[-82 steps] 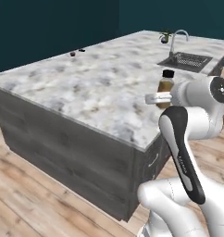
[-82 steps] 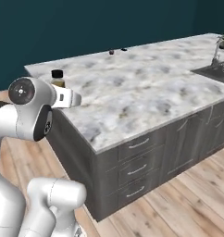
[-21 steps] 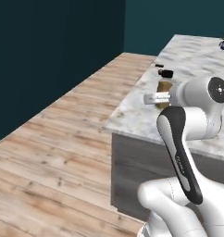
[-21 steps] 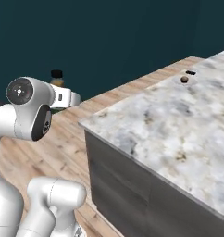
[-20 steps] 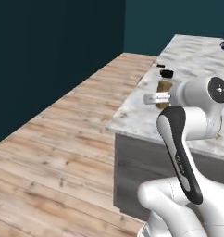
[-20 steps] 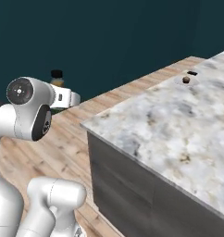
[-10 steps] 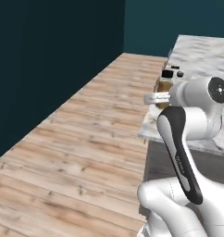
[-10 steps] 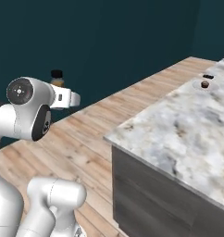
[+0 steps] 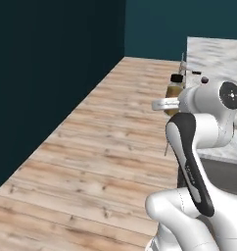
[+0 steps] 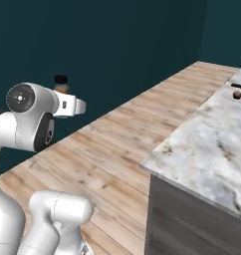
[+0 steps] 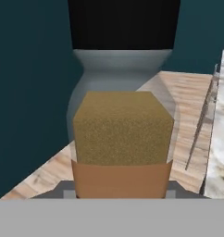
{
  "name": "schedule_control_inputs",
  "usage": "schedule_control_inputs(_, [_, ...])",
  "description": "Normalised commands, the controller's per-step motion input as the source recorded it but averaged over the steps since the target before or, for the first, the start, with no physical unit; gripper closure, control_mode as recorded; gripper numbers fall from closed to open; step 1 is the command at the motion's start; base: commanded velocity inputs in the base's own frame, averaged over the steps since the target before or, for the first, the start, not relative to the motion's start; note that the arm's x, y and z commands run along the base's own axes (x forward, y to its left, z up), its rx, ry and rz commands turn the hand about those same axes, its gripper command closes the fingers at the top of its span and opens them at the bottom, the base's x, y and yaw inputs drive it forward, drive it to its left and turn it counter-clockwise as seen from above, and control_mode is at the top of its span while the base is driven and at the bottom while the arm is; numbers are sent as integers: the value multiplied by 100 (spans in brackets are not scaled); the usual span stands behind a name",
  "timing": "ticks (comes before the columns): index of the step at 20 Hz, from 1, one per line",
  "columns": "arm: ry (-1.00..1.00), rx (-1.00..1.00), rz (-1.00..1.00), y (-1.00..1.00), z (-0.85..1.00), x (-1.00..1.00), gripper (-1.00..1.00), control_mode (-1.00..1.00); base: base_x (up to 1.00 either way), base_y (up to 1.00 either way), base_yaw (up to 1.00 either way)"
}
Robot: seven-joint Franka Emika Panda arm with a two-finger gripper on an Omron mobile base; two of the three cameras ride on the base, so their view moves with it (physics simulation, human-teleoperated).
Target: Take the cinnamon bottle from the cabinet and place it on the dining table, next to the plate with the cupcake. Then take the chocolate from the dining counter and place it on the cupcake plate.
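Observation:
My gripper is shut on the cinnamon bottle, held upright in front of the arm. The bottle has a black cap and orange-brown contents, and it looms close in the hand view. The dining table, a marble-look slab, lies off to the right, and the bottle is over the wooden floor, short of the table's edge. Far along the table sit the small brown cupcake and, just behind it, the black chocolate. I cannot make out the plate against the marble. The cabinet is out of view.
A dark teal wall runs along the left of a wood plank floor. The table's near corner and its dark grey side stand at the lower right of the right base view.
The whole picture has shifted, so the base has moved: the table has slid to the right in both base views and more floor shows. The bottle stays in the shut gripper.

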Motion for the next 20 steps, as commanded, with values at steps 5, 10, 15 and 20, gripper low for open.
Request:
schedule_control_inputs(5, [0, 0, 0, 0, 0, 0, 100, 100, 47, 60, -29])
schedule_control_inputs(10, [0, 0, 0, 0, 0, 0, 100, 100, 51, 50, -39])
schedule_control_inputs(15, [0, 0, 0, 0, 0, 0, 100, 100, 54, 49, -39])
schedule_control_inputs(20, [0, 0, 0, 0, 0, 0, 100, 100, 58, 48, -39])
